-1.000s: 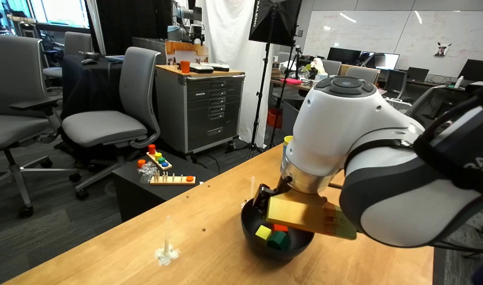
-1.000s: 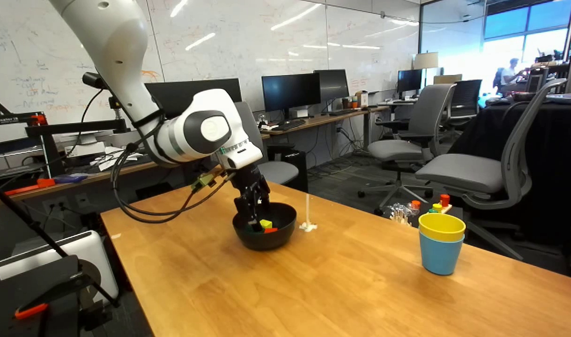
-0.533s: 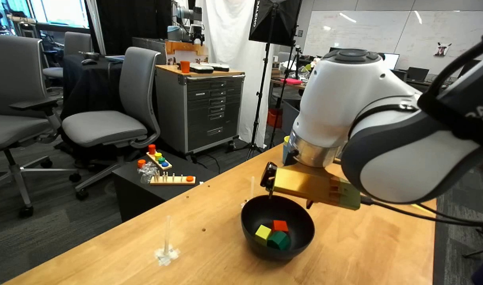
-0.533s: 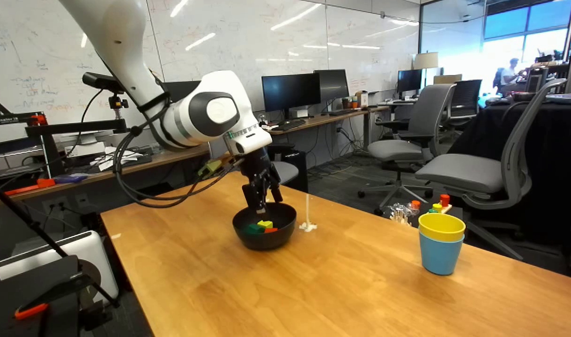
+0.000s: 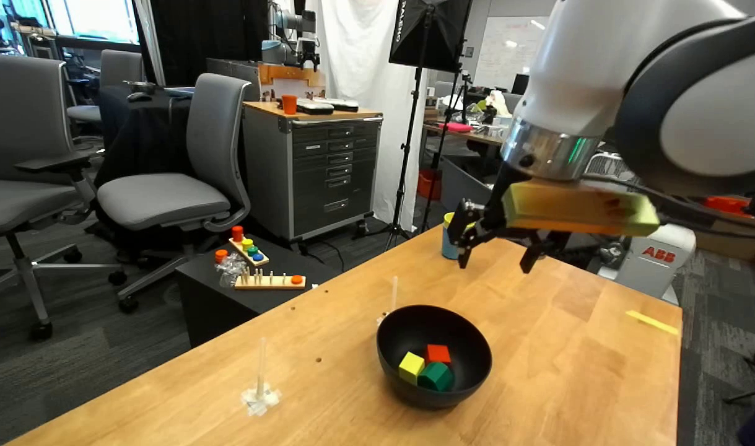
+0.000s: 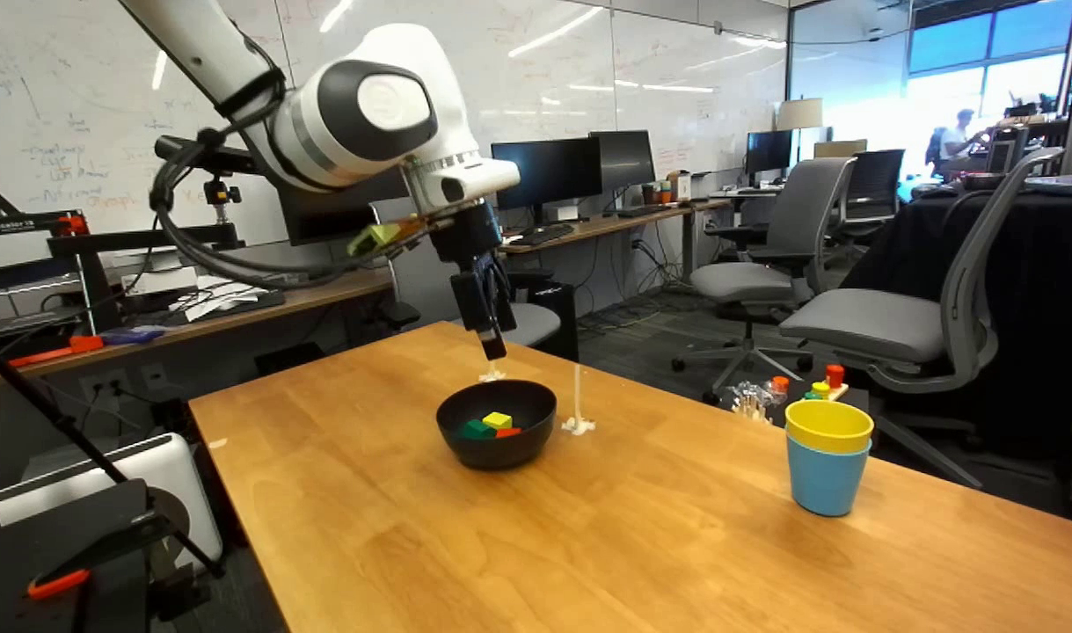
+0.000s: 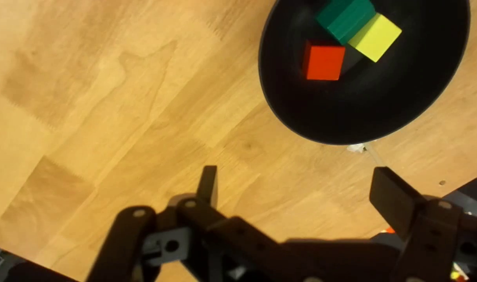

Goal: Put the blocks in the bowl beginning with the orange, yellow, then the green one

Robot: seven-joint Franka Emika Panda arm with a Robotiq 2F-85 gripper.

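The matte black bowl [image 5: 405, 325] stands on the table in both exterior views [image 6: 500, 455] and at the top of the wrist view [image 7: 363, 113]. The orange-red block [image 5: 438, 354], yellow block [image 5: 411, 367] and green block [image 5: 436, 377] lie together inside it. The wrist view also shows the orange-red block [image 7: 324, 62], yellow block [image 7: 376, 38] and green block [image 7: 347, 17] on the bowl's bottom. My gripper [image 5: 495, 265] is open and empty, raised above the table and off to one side of the bowl. Its spread fingers [image 7: 295, 176] show only wood between them.
A yellow cup stacked in a blue cup [image 6: 826, 475] stands on the table. Thin clear sticks [image 5: 261, 371] [image 6: 577, 400] stand upright in white tape, one close to the bowl. A yellow strip [image 5: 653, 322] lies near a table edge. Toy pieces [image 5: 269, 282] sit on a low black box.
My gripper was down in the bowl a second ago. It has risen out and moved away from the bowl, with its fingers now seen spread. The blocks stay in the bowl.
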